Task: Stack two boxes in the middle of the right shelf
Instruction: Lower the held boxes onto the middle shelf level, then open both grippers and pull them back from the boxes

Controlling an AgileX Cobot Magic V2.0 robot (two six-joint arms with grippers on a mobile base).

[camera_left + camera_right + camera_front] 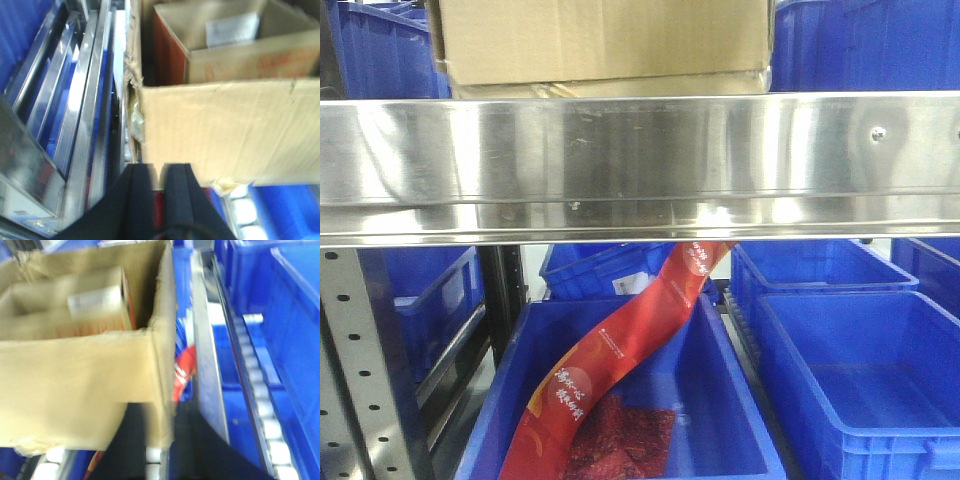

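The big cardboard box [600, 40] stands on the flat box [610, 88], of which only a pale strip shows above the steel shelf rim [640, 165]. No gripper shows in the front view. In the left wrist view my left gripper [159, 172] is at the lower left corner of the big box [230, 130], its fingers almost together with cardboard in the thin gap. My right gripper [162, 425] is in front of the lower right corner of the big box [75, 385], its fingers a little apart. The box top is open, with a smaller orange box [170, 55] inside.
Blue bins stand behind the boxes [870, 40] and on the level below [860, 380]. A red printed packaging strip [620, 340] hangs into the lower middle bin. A perforated steel upright [360, 370] stands at the left. Steel rails [85, 100] run left of the box.
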